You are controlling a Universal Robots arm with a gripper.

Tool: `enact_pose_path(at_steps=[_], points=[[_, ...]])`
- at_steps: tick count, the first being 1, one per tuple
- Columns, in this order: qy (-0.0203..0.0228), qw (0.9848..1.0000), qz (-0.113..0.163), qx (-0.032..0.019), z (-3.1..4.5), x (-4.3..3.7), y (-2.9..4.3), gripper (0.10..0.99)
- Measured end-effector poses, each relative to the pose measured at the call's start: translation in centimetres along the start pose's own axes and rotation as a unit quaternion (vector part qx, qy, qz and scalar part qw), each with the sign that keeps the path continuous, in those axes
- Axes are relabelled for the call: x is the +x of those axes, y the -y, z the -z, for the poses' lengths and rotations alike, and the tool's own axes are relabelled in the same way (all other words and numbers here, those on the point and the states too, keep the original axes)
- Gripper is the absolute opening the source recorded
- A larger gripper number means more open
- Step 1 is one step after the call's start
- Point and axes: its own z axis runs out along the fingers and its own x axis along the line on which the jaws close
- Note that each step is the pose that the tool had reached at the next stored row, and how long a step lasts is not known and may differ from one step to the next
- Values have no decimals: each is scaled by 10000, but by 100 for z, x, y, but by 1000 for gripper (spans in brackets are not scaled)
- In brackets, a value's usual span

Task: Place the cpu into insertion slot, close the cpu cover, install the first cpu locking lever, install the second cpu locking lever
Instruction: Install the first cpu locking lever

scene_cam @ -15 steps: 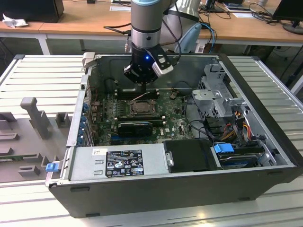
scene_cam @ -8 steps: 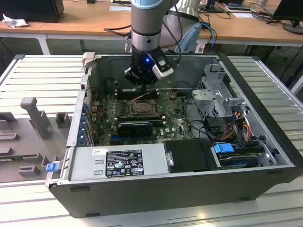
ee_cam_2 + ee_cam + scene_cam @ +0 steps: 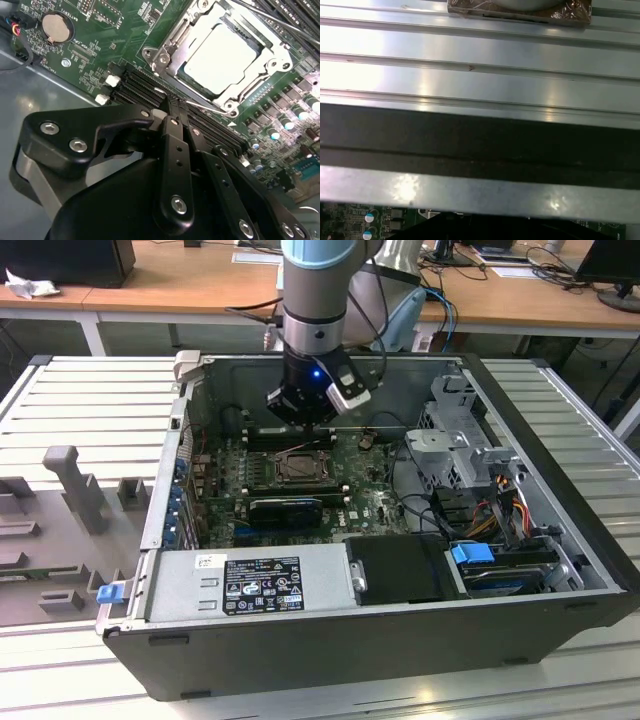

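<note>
Ribbed aluminium desk (image 3: 560, 410) carries an open computer case (image 3: 400, 640) lying on its side; wooden office tables run along the far wall behind it. Green motherboard (image 3: 370, 502) sits on the case floor, power supply (image 3: 250, 585) along the near wall, drive cage (image 3: 470, 455) toward the exterior view's right.

Arm comes down into the case from above — gripper (image 3: 303, 420) hangs just over the board, at roughly 12 o'clock from the insertion slot (image 3: 300, 466), close to it but apart.

In the second wrist view the cpu (image 3: 220, 57) lies flat in the insertion slot (image 3: 172, 75), pale metal top showing through the cut-out of the cpu cover (image 3: 272, 67), which lies down over the chip's edges. A thin metal lever (image 3: 205, 106) runs along the socket edge nearest the gripper (image 3: 176, 107). Black fingers (image 3: 175, 145) are drawn together with nothing between them — jaws closed, tips just short of the lever; contact cannot be told.

A coin cell (image 3: 55, 27) sits on the board well away from the socket. Black memory slots (image 3: 145, 87) lie between socket and fingers.
</note>
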Motion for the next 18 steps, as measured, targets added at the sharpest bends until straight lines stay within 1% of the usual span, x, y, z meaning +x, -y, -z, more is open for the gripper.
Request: enact_pose_path(at_steps=[7, 14, 18], points=[[0, 10000, 0, 2, -90, -20, 12, 106], [-1, 10000, 1, 7, -123, -28, 16, 106], [-3, 10000, 2, 39, -141, -29, 17, 106]])
